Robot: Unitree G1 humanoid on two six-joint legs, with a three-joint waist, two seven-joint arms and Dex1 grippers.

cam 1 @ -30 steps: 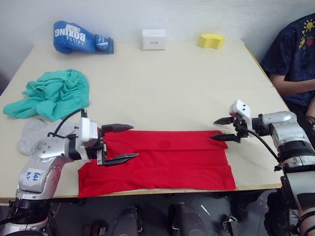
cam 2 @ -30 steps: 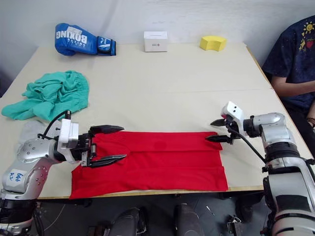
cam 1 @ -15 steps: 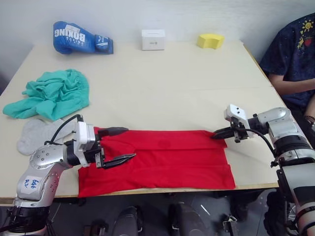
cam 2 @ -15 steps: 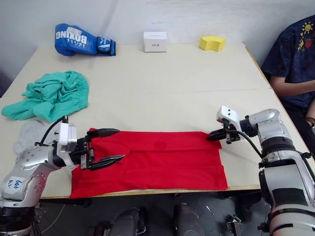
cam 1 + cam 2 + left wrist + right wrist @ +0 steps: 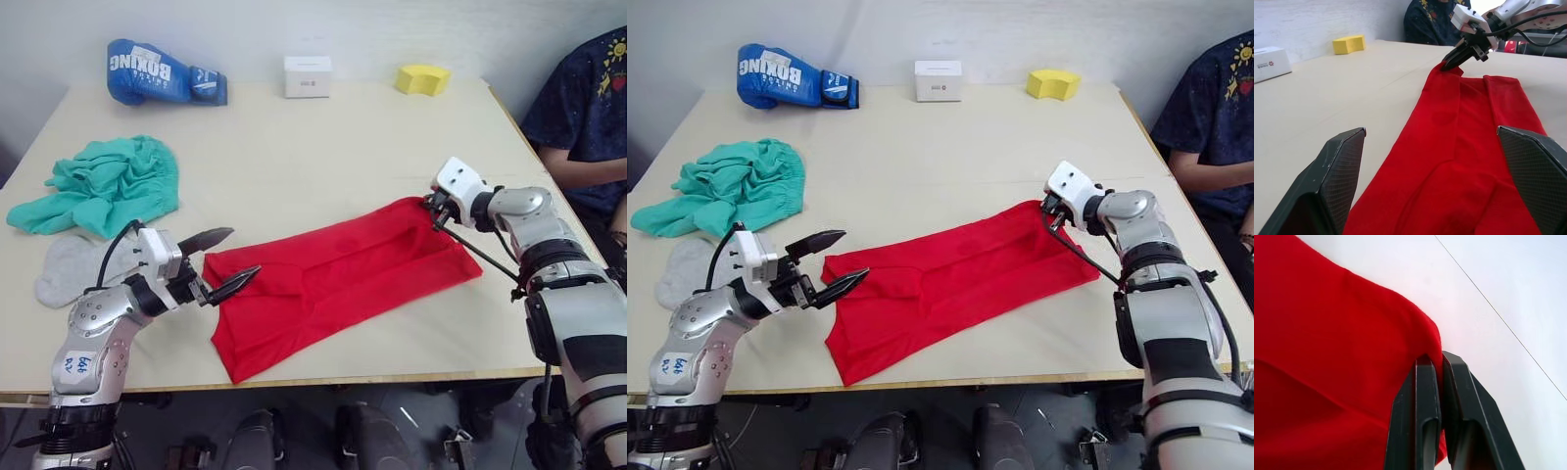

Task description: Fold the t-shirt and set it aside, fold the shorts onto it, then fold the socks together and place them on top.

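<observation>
T-shirt (image 5: 338, 280) lies folded, slanted on table (image 5: 323, 157); right gripper (image 5: 434, 208) pinches its far corner, left gripper (image 5: 223, 261) gapes beside its near end.

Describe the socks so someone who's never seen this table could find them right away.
Start at the table's left edge, where the teal shorts lie bunched. Just nearer the robot than the shorts, partly tucked under them and behind the left arm, lie the socks. They are pale grey and knitted, far smaller than the shorts or the red t-shirt.
</observation>
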